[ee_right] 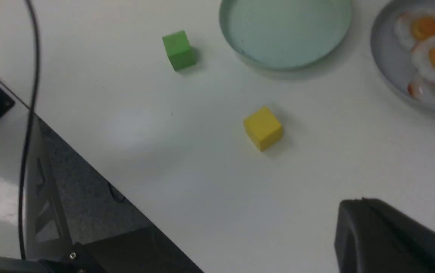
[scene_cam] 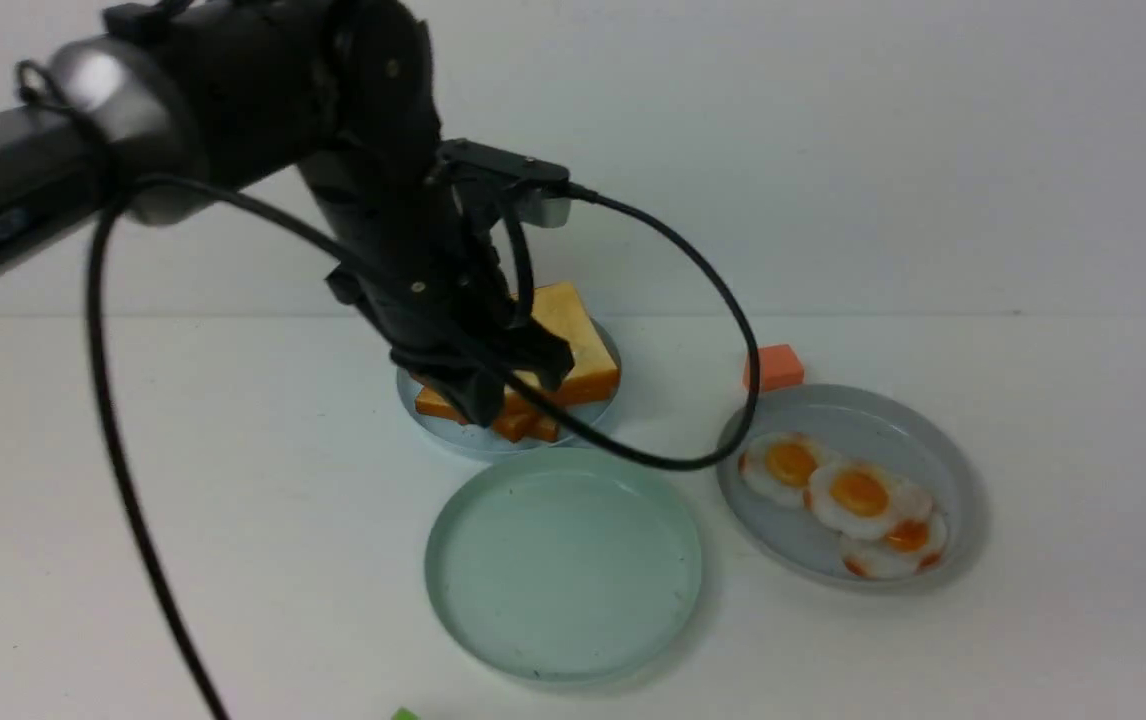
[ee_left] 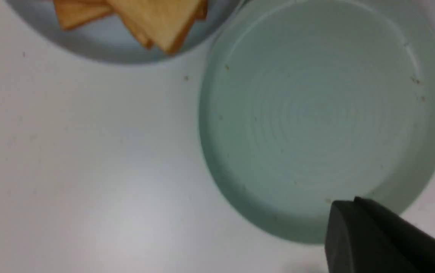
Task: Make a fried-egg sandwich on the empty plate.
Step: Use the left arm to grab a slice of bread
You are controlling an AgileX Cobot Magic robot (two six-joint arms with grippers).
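The round mint-green plate (scene_cam: 563, 570) sits at the table's front centre and holds nothing; it also shows in the left wrist view (ee_left: 316, 113) and the right wrist view (ee_right: 286, 34). Several golden toast slices (scene_cam: 578, 345) are stacked on a light-blue plate (scene_cam: 463, 435) behind it. Three fried eggs (scene_cam: 858, 490) lie on a grey plate (scene_cam: 893, 420) to the right. No assembled sandwich is in view. My left gripper (scene_cam: 493, 390) hangs shut and empty just in front of the toast stack; in its wrist view (ee_left: 344, 203) the tips sit over the mint plate's rim. My right gripper (ee_right: 354, 201) is shut and empty over bare table.
An orange cube (scene_cam: 775, 366) stands behind the grey plate. A green cube (ee_right: 178, 50) and a yellow cube (ee_right: 263, 128) lie on the table in front of the mint plate. The table's front edge (ee_right: 100, 167) runs close by. The left arm's cable (scene_cam: 723, 300) loops over the table.
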